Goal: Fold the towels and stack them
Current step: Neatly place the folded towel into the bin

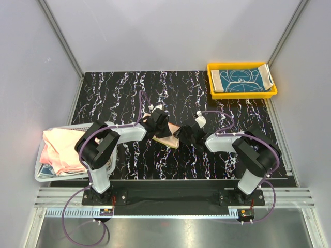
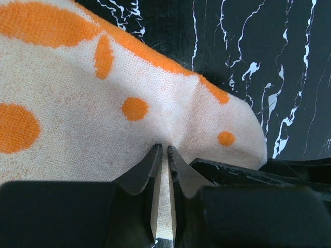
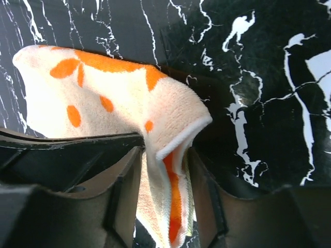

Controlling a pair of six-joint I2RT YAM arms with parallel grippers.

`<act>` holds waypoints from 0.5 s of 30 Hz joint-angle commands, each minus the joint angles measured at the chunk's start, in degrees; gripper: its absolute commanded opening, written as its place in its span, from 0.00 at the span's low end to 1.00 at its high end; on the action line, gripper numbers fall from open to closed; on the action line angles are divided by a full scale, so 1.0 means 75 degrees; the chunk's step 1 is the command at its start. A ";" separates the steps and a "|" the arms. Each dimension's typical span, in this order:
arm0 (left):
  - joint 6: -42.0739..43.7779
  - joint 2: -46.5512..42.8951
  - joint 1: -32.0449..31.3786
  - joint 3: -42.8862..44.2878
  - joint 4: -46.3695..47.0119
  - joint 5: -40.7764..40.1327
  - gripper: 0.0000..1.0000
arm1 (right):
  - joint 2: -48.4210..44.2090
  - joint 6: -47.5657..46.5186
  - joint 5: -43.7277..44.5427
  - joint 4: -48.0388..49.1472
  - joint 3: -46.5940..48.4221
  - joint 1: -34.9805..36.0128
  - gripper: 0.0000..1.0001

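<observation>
The left hand (image 2: 161,151) rested closed on the middle of the orange-and-cream towel (image 2: 77,119), while the right hand (image 3: 165,155) stood spread, with a folded towel corner between its fingers.

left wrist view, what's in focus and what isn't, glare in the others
Left wrist: orange-and-cream cloth towel weave crisp, black left gripper dark, detail lost. Right wrist: same towel sharp, no glare. Top external: even light, pale sheen on near metal sheet.

Orange-spotted towel (image 1: 169,140) largely hidden
</observation>
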 commanded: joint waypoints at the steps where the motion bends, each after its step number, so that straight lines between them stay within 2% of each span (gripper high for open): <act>1: 0.0000 0.0066 -0.0068 -0.0170 -0.0166 0.0013 0.16 | 0.0337 0.0036 0.0212 -0.0870 -0.0203 0.0122 0.46; 2: 0.0012 0.0054 -0.0079 -0.0159 -0.0178 0.0013 0.16 | 0.0314 0.0025 0.0294 -0.0975 -0.0226 0.0111 0.40; 7: -0.0035 -0.0168 -0.0079 -0.0042 -0.0259 0.0036 0.18 | 0.0009 -0.0326 0.0669 -0.1607 -0.0028 0.0099 0.31; 8: 0.0023 -0.0273 -0.0079 0.0040 -0.0318 0.0036 0.20 | -0.0026 -0.0582 0.0797 -0.1829 0.0158 0.0099 0.30; 13: 0.0246 -0.1139 0.0014 0.0976 -0.1371 -0.0092 0.40 | 0.0254 -0.1357 0.0833 -0.2826 0.0979 0.0064 0.09; 15: 0.0363 -0.1339 0.0189 0.1562 -0.1873 -0.0081 0.44 | 0.0465 -0.1662 0.0857 -0.2909 0.1249 0.0052 0.06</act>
